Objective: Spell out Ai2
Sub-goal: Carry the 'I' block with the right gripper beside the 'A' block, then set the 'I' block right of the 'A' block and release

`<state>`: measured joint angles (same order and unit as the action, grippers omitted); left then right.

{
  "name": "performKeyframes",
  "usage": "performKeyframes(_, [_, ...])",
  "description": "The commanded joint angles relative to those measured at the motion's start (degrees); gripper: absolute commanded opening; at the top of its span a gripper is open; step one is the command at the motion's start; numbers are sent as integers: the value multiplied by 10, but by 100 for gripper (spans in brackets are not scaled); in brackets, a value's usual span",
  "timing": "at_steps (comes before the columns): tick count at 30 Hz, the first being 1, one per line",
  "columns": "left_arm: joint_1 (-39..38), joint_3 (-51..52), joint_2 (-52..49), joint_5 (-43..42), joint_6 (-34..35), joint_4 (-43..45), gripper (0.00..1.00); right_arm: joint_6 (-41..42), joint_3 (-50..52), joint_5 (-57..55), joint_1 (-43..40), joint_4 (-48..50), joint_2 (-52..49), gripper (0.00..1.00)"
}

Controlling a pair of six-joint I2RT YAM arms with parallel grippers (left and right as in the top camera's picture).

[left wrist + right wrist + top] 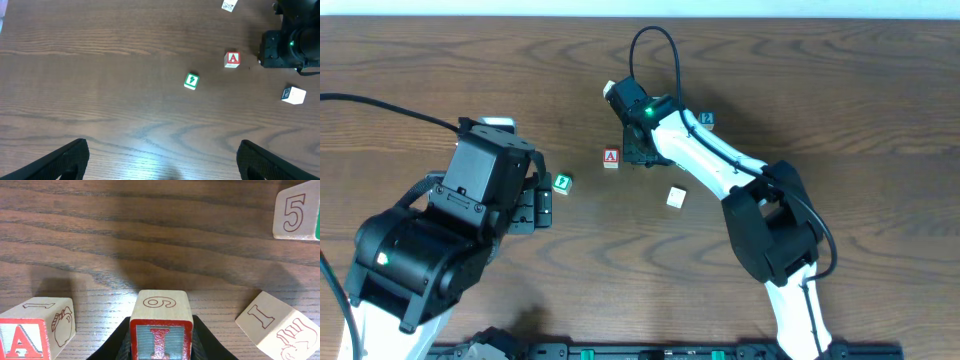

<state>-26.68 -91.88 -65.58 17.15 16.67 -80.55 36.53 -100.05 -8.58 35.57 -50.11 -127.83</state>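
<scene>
My right gripper [638, 145] is shut on a wooden block with a red letter I [161, 330], held low over the table; in the overhead view the gripper hides this block. The red letter A block [611, 157] lies just to its left, a small gap apart, and it also shows in the right wrist view [30, 330] and the left wrist view [232, 59]. A green-faced block [561, 183] lies further left; it also shows in the left wrist view [191, 81], where its character is too small to read. My left gripper [162, 160] is open and empty, high above the table.
A white block [675, 197] lies right of the A block and a blue-faced block [707, 119] lies by the right arm. Another block [610, 90] lies at the back. The right wrist view shows a block marked 5 [297, 210] and a tilted block with an outlined I [280, 325].
</scene>
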Motion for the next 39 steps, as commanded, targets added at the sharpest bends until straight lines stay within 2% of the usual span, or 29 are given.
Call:
performKeyframes(1, [1, -9, 1, 13, 0, 0, 95, -10, -11, -5, -5, 0, -9, 23])
performKeyframes(13, [1, -9, 1, 13, 0, -2, 95, -11, -11, -4, -5, 0, -26, 26])
performKeyframes(23, [1, -9, 1, 13, 0, -2, 95, -10, -11, -5, -7, 2, -26, 50])
performKeyframes(39, [1, -9, 1, 13, 0, -2, 95, -15, -24, -7, -14, 3, 7, 54])
